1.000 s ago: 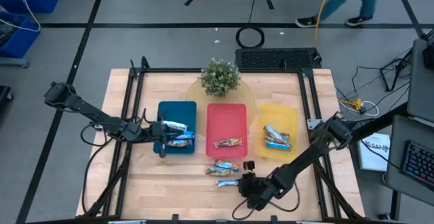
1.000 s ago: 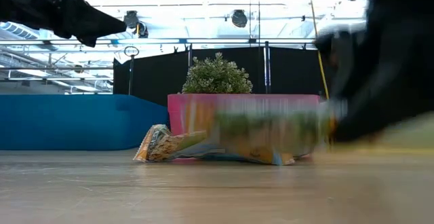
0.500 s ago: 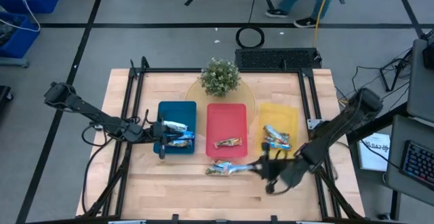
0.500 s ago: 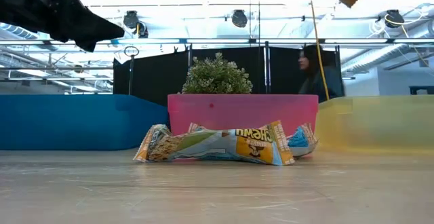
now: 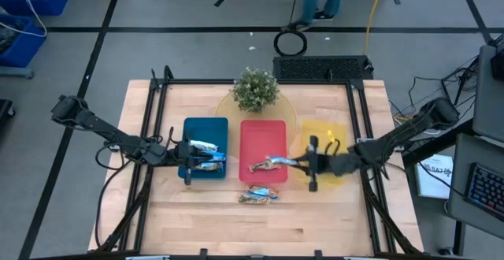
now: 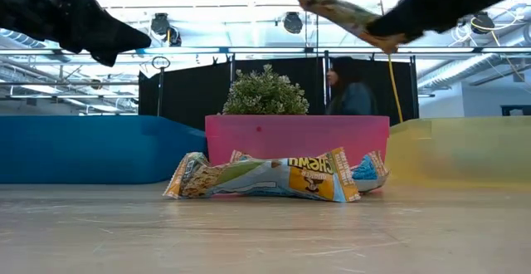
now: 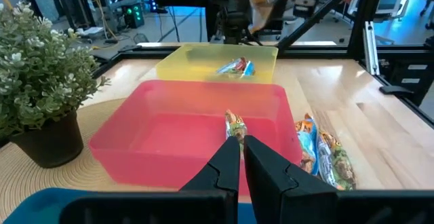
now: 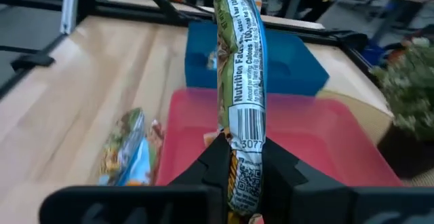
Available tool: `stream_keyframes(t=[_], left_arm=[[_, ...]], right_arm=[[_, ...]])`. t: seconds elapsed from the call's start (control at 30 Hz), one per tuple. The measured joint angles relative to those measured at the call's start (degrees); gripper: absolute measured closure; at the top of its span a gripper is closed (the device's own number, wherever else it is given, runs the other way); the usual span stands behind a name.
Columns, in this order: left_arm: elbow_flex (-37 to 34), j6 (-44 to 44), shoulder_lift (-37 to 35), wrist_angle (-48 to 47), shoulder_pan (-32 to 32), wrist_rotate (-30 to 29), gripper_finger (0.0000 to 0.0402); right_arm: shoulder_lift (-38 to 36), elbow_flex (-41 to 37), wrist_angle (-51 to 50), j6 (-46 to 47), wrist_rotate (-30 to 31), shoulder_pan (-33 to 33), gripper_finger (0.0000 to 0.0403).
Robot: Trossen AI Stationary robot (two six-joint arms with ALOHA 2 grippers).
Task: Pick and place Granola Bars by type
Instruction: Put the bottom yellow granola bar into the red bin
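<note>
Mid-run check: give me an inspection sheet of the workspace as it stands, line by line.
Surface: wooden table holding a blue tray, red tray and yellow tray.
Job's things: bars lie in all three trays; loose bars lie on the wood in front of the red tray.
Clutter: potted plant behind the trays.
Grippers: right gripper is shut on a granola bar, raised at the red tray's right edge. Left gripper, shut and empty, sits over the blue tray.
Cables: coiled cable on the floor.
Surroundings: a person beyond the table.
</note>
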Motion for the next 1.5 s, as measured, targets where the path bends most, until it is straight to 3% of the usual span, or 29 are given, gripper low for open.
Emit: stream_keyframes(t=[0.13,0.37,0.67,0.87,1.1,1.27,1.4,1.5], left_arm=[[0.0,-1.33,-0.02,-0.38,0.0,0.02,0.0371],[0.0,-2.19,-0.02,-1.49,0.02,0.02,0.0371],[0.0,-3.88,0.0,-2.96,0.02,0.17,0.0371],[0.0,-3.95,0.01,-2.99,-0.02,0.43,0.0371],[0.0,-4.07,0.01,-3.12,-0.02,3.01,0.0371],[0.0,-4.22,0.01,-3.59,-0.05,3.06,0.0371],[0.0,-4.36,0.0,-5.65,-0.56,3.07,0.0371],[-0.02,-4.59,0.01,-7.56,-1.28,2.95,0.0371]], right_arm=[[2.24,4.38,-4.37,-2.48,-10.47,-9.04,0.0367],[12.91,13.45,-13.2,-3.13,-21.39,-19.87,0.0364],[29.12,21.37,-21.8,-1.51,-22.73,-23.31,0.0362],[33.34,21.68,-22.05,-2.36,-22.78,-24.7,0.0363],[30.31,21.68,-21.59,-3.73,-22.62,-24.48,0.0285],[23.53,21.68,-21.43,-3.94,-22.46,-24.34,0.0242],[15.05,20.63,-21.42,-7.71,-22.5,-21.17,0.0243],[7.91,17.47,-20.63,-10.3,-22.2,-17.37,0.0278]])
